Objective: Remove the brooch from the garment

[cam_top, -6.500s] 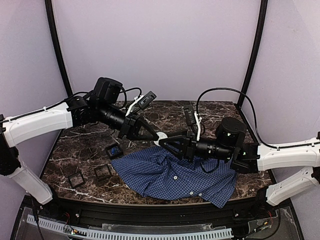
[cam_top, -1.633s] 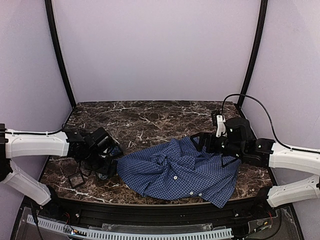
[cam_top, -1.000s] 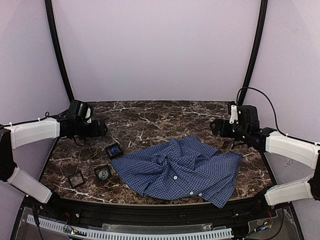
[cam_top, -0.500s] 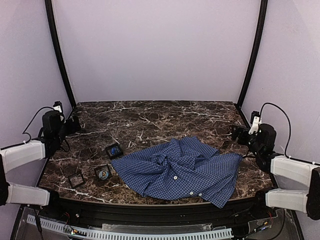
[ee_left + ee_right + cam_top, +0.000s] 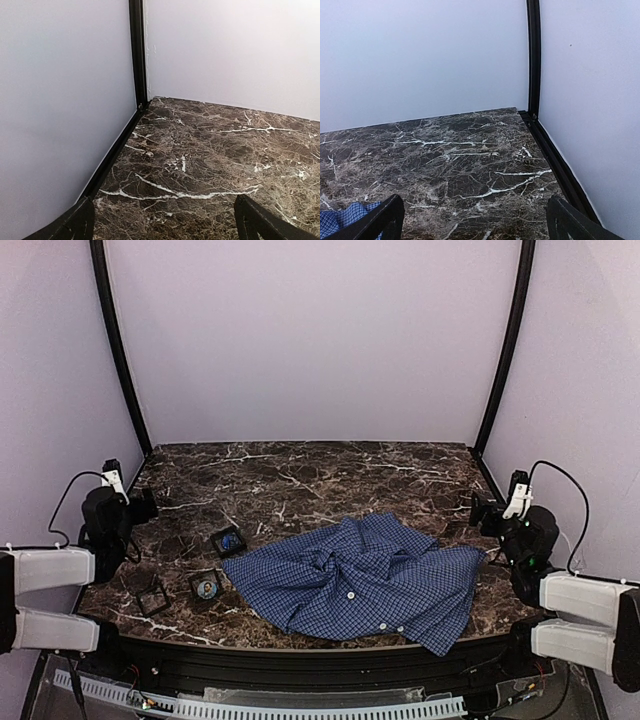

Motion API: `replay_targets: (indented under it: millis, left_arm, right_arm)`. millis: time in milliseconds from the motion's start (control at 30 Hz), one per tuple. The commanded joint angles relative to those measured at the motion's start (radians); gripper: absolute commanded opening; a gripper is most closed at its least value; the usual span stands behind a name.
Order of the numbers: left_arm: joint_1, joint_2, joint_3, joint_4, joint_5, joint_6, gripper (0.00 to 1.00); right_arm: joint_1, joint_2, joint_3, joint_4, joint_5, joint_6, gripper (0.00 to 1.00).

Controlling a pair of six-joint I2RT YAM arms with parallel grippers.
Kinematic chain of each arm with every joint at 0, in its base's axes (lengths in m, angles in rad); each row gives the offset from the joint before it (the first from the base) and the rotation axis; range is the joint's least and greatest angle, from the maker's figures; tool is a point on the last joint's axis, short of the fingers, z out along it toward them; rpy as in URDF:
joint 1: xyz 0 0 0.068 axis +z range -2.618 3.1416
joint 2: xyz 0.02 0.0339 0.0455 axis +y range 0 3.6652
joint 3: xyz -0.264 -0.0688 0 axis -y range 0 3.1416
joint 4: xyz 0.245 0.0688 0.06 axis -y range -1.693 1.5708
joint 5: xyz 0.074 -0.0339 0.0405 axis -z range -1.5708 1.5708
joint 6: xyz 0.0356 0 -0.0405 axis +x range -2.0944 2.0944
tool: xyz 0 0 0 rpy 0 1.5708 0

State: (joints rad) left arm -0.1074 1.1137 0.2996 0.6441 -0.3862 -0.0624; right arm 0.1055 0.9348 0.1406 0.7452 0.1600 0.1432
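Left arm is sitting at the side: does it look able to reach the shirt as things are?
Probably yes. The left claw is open and empty at the left edge of the table. Nothing stands between it and the shirt except three small black boxes lying flat, which it should pass over.

Looks like a robot test booth in a lab, not a home. Is closed in by plain pale walls point(image 5: 320, 340) on three sides with black poles point(image 5: 116, 340) in the back corners, over a dark stone-look table point(image 5: 300, 475) with white veins. Has two white and black robot arms at the near edge, the left arm point(image 5: 45, 568) and the right arm point(image 5: 590, 595), with loose black wires point(image 5: 65, 495) and a cable track point(image 5: 300, 707) along the front.
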Motion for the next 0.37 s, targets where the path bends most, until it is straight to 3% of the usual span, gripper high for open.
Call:
replay_targets:
  millis: [0,333]
  left_arm:
    - [0.005,0.012,-0.001,0.040,-0.019,0.022,0.99]
    - [0.005,0.021,0.002,0.041,0.003,0.031,0.99]
  right_arm:
    - [-0.004,-0.013,-0.013,0.044,0.021,-0.011,0.99]
    - [-0.004,-0.023,-0.015,0.039,0.037,-0.011,0.99]
